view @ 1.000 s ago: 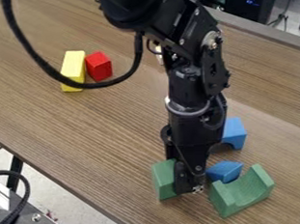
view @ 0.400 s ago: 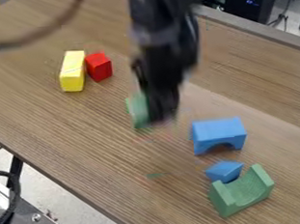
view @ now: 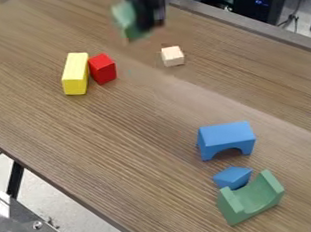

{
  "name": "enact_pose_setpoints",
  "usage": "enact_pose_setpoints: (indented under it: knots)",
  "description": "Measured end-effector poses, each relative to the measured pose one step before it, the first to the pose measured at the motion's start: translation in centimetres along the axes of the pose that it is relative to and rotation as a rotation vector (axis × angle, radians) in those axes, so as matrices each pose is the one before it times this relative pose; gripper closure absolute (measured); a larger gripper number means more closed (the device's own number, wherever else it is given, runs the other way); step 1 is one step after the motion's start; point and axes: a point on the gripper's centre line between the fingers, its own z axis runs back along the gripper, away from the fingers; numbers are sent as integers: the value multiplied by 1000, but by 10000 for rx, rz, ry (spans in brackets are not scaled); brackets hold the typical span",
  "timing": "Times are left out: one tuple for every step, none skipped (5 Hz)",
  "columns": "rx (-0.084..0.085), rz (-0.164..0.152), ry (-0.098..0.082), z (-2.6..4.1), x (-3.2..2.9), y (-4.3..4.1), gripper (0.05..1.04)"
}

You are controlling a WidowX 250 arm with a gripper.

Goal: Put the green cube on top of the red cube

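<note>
Hanging near the top edge of the view, the black gripper (view: pixel 146 18) is clamping on the green block (view: pixel 123 20), which is sticking out at its left side in the picture, clear of the table (view: pixel 139 139). The block is probably behaving like painted wood: light, stiff, unlikely to dent or break, with flat faces that are giving a firm hold but may be slipping a little if the grip is shallow. Gripping it by two opposite upright sides, around the middle, is making the most sense, since that is leaving the bottom face free for landing.

The red cube (view: pixel 102 69) is standing on the table, lower and to the left of the gripper in the picture, with the yellow block (view: pixel 76 73) standing just beside it. The job is now needing a carry over to the red cube, a levelling of the green block and a slow, straight lowering. The red cube is looking light too, so an off-centre touch could be sliding or tipping it, and a wide gripper could be knocking the yellow block. Letting go is calling for an even release, as a dragging pad could be pulling the green block off its perch.
</note>
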Motion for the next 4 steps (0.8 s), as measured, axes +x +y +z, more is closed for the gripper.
enact_pose_setpoints:
  knots:
    - [-166, 488, -265, -215, 774, 4218, 509]
    - [-532, 787, 278, -1354, -519, 2431, 508]
    - [-556, 334, 577, -2351, -1008, 661, 508]
    - [-183, -43, 382, -1642, -532, -68, 508]
